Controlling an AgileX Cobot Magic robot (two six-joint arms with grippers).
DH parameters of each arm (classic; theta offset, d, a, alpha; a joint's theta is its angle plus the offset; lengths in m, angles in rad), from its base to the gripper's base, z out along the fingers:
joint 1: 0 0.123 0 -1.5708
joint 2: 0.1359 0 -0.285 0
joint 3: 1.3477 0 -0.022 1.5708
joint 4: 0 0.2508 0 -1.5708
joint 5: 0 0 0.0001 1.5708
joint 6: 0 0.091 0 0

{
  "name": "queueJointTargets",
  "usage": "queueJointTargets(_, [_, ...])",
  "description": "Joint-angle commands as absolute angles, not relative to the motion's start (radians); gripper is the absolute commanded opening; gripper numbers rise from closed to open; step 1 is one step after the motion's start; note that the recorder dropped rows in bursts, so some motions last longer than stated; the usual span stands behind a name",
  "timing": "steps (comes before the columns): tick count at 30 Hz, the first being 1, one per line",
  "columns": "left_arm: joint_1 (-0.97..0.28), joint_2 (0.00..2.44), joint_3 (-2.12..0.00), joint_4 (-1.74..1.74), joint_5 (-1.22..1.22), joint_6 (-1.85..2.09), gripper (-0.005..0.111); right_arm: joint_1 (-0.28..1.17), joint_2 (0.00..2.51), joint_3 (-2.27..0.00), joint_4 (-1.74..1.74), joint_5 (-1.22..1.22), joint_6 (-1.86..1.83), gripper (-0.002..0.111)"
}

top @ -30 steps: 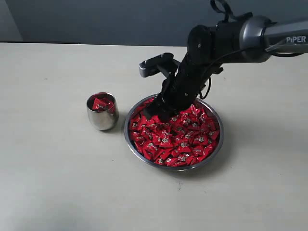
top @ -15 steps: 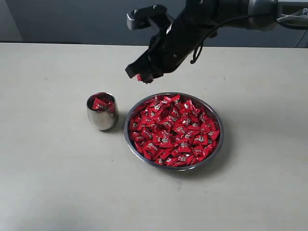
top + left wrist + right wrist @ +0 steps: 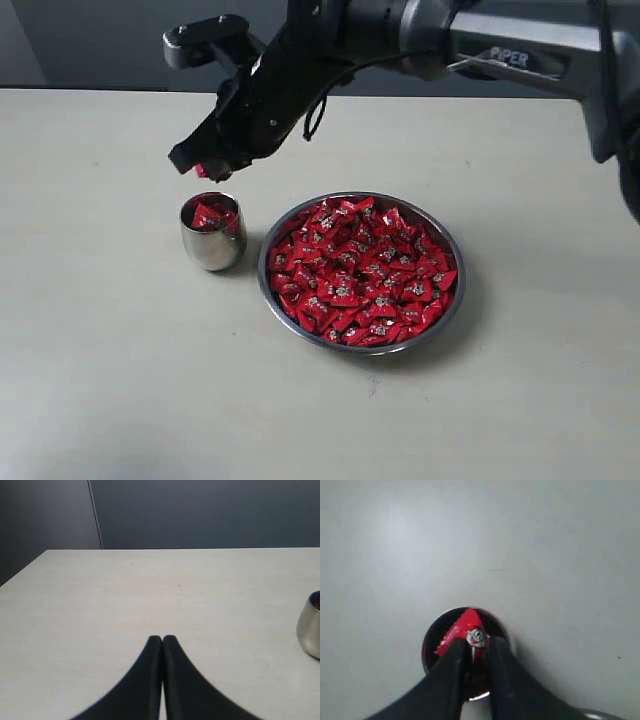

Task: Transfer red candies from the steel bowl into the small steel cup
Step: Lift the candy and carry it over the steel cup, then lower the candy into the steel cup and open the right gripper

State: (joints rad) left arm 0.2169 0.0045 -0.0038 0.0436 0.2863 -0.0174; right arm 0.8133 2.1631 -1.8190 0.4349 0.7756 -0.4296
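Observation:
The steel bowl (image 3: 452, 302) sits right of centre, heaped with red candies (image 3: 362, 272). To its left stands the small steel cup (image 3: 212, 245), with a few red candies inside. My right gripper (image 3: 205, 168) hangs just above the cup, shut on one red candy (image 3: 465, 629); in the right wrist view the cup (image 3: 429, 636) lies straight below the pinched candy. My left gripper (image 3: 162, 639) is shut on nothing, well above the table, and the cup (image 3: 311, 628) shows at the edge of its view.
The pale table (image 3: 110, 360) spreads around cup and bowl, with a dark wall behind. The right arm (image 3: 430, 30) reaches across from the upper right above the bowl's far side.
My right gripper has lifted out of the bowl with a candy and swung left, from over the bowl to just above the cup. The left gripper shows no earlier frame.

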Motion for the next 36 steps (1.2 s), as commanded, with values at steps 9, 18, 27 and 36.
queueJointTargets(9, [0.218,0.0,0.0,0.045,0.284,-0.02,0.0,0.84,2.223,-1.852,0.42,0.779,-0.436,-0.001])
queueJointTargets(18, [0.218,0.0,0.0,0.045,0.284,-0.02,0.0,0.84,2.25,-1.852,0.422,0.8,-0.434,-0.001])
queueJointTargets(27, [0.218,0.0,0.0,0.045,0.284,-0.02,0.0,0.84,2.25,-1.852,0.422,0.806,-0.434,-0.001])
queueJointTargets(36, [0.218,0.0,0.0,0.045,0.284,-0.02,0.0,0.84,2.25,-1.852,0.432,0.794,-0.438,0.004])
